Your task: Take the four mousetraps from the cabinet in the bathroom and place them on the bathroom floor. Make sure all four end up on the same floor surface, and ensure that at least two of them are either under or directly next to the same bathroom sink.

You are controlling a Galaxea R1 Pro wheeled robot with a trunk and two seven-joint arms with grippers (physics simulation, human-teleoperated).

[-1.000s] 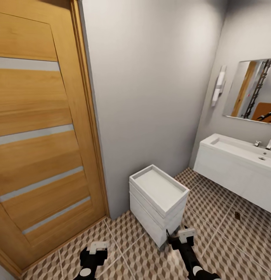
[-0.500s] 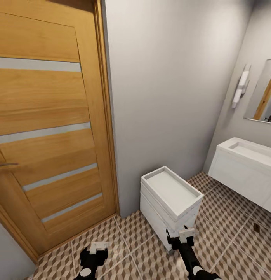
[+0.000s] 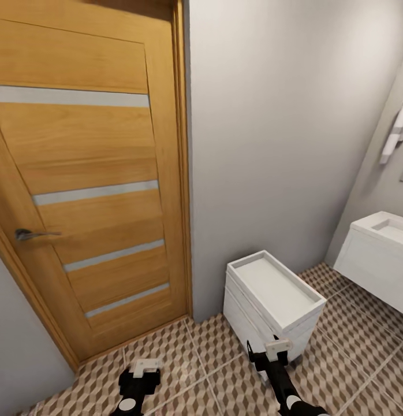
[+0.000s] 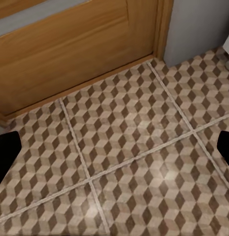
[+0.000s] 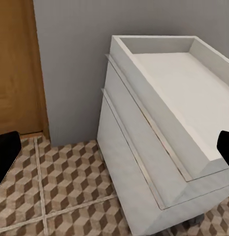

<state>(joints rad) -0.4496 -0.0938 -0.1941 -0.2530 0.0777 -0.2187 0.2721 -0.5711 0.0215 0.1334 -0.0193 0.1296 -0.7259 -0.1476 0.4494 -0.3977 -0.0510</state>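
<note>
Four traps, handling: judged light, stiff and thin; wooden boards that would slide easily on tile, with wire parts that might snap shut if knocked
Hold: best taken by the long edges of the board, jaws clear of the wire, and kept level
Traps, place: by the task, in the cabinet; from here I could not tell where that stood
Left gripper [image 3: 145,366]: fingers spread wide, holding nothing, hanging over the floor [image 3: 340,370] near the foot of the door [image 3: 92,190]
Right gripper [image 3: 278,346]: fingers spread wide, holding nothing, just beside the front corner of the drawer unit [image 3: 276,300]
Drawer unit: white, low, with a shallow tray top that lay bare; stood against the wall [image 3: 271,127]; not the cabinet wanted
Sink [image 3: 386,248]: white, at the head view's right edge, apart from the drawer unit, with tiles running beneath it
Floor: cube-patterned tiles with pale grout, a flat landing place for the boards
Count: one door, shut, with one handle [image 3: 31,234]; one drawer unit; one sink; one lamp [image 3: 396,134] on the side wall; two grippers
Stage: judged on the way, with no trap in hand and none yet set down
</note>
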